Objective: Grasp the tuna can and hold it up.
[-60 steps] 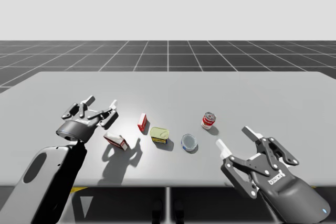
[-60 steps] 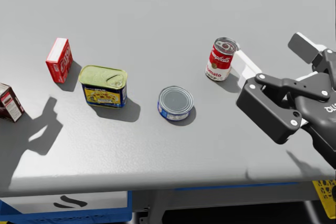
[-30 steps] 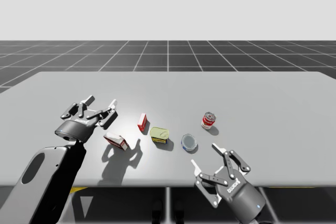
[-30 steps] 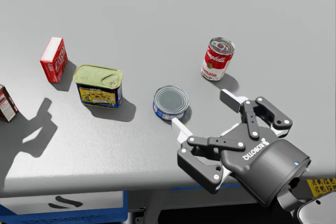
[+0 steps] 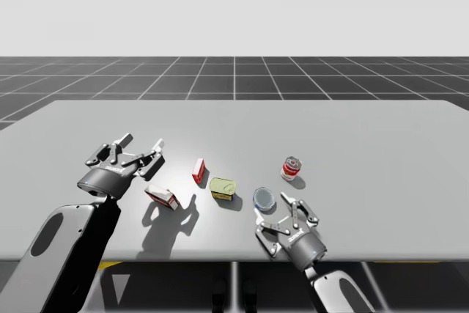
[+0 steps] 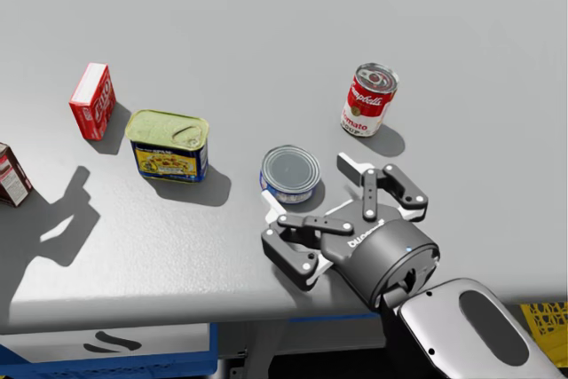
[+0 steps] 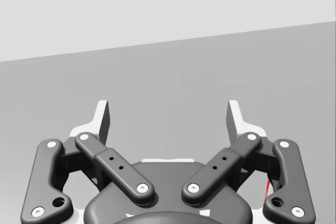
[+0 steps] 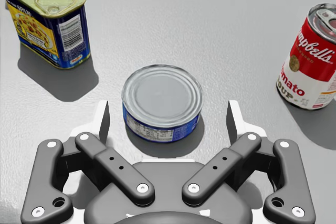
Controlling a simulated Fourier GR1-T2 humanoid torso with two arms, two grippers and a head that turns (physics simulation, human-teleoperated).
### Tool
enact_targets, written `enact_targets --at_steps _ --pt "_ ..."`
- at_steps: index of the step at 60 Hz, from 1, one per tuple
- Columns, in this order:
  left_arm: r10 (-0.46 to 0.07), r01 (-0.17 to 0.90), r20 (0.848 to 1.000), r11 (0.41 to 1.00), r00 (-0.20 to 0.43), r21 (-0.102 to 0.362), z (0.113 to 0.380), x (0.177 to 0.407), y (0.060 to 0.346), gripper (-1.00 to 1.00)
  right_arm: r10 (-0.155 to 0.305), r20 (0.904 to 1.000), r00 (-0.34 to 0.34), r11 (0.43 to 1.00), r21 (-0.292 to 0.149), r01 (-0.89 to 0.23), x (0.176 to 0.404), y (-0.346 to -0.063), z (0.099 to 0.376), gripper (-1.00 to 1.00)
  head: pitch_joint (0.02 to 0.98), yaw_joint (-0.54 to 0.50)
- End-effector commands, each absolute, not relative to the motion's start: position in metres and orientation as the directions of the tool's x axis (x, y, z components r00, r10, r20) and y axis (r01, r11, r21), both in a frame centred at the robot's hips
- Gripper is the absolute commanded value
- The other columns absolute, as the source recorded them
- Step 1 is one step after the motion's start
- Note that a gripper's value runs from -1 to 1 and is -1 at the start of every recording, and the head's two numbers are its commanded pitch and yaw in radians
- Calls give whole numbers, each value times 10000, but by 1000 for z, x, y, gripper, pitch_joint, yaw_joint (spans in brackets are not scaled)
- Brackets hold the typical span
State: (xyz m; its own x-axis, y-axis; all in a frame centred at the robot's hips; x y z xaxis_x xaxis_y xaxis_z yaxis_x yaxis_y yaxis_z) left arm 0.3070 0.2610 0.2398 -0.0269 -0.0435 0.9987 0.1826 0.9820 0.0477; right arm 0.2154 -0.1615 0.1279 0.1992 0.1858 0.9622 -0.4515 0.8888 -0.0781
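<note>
The tuna can [image 5: 264, 197] [image 6: 291, 173] [image 8: 162, 100] is a flat round can with a silver lid and a blue label, standing upright on the grey table [image 5: 366, 137]. My right gripper [image 5: 282, 209] [image 6: 309, 185] [image 8: 168, 116] is open just in front of it. In the right wrist view the can sits between the two fingers, with a gap on each side. My left gripper [image 5: 141, 142] [image 7: 168, 111] is open over the left of the table with nothing between its fingers.
A red-and-white soup can [image 5: 292, 168] [image 6: 368, 99] stands behind and to the right of the tuna can. A rectangular tin [image 5: 223, 188] [image 6: 169, 144] with a yellow-green lid is to its left, then a red box [image 5: 198, 171] and a red-and-white box [image 5: 161, 196].
My right arm has swung in from the table's right side to the tuna can, its open fingers now just in front of it. My head turned slightly at first. The left arm stayed still.
</note>
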Motion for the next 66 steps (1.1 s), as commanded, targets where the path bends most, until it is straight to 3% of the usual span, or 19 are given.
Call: enact_targets --at_steps 1,6,19,27,29,31,32,34,36,42,59,66 --pt "-438 1842 9987 9817 -266 480 240 307 261 -1000 1899 9578 2160 8945 -780 -4403 228 -153 120 -1000 922 -154" --pt "-443 1853 9987 9815 -270 485 240 307 260 -1000 2086 9542 2143 8957 -984 -4336 234 -149 119 -1000 923 -153" --pt "-448 1871 9987 9811 -258 489 240 307 260 -1000 2199 9465 2361 8948 -993 -4352 244 -140 118 -1000 919 -149" --pt "-480 1907 9986 9803 -238 516 239 307 259 -1000 2345 9347 2670 8912 -970 -4432 246 -139 116 -1000 915 -149" --pt "-495 1920 9985 9800 -231 530 239 307 259 -1000 2551 9266 2763 8700 -952 -4838 245 -140 115 -1000 913 -152" --pt "-499 1927 9985 9798 -229 533 239 307 259 -1000 2461 9299 2734 8785 -949 -4683 245 -140 115 -550 911 -152" --pt "-507 1933 9985 9796 -229 542 239 307 259 -1000 2396 9318 2726 8887 -975 -4480 244 -141 114 420 909 -153" --pt "-516 1944 9984 9794 -217 548 239 307 258 -1000 2415 9309 2739 8855 -960 -4546 243 -142 114 1000 904 -154" --pt "-524 1954 9984 9792 -207 555 239 307 258 -1000 2326 9336 2726 8851 -870 -4572 242 -142 114 1000 896 -157" --pt "-544 1967 9983 9788 -204 573 239 307 258 -1000 2289 9295 2890 8915 -809 -4458 241 -143 113 1000 845 -159" --pt "-577 1973 9982 9785 -183 602 238 306 257 -1000 2103 9326 2934 8925 -606 -4469 239 -145 113 1000 561 -167" --pt "-570 1967 9982 9787 -181 594 237 305 256 -1000 2073 9342 2904 8946 -609 -4428 239 -145 114 1000 488 -171"
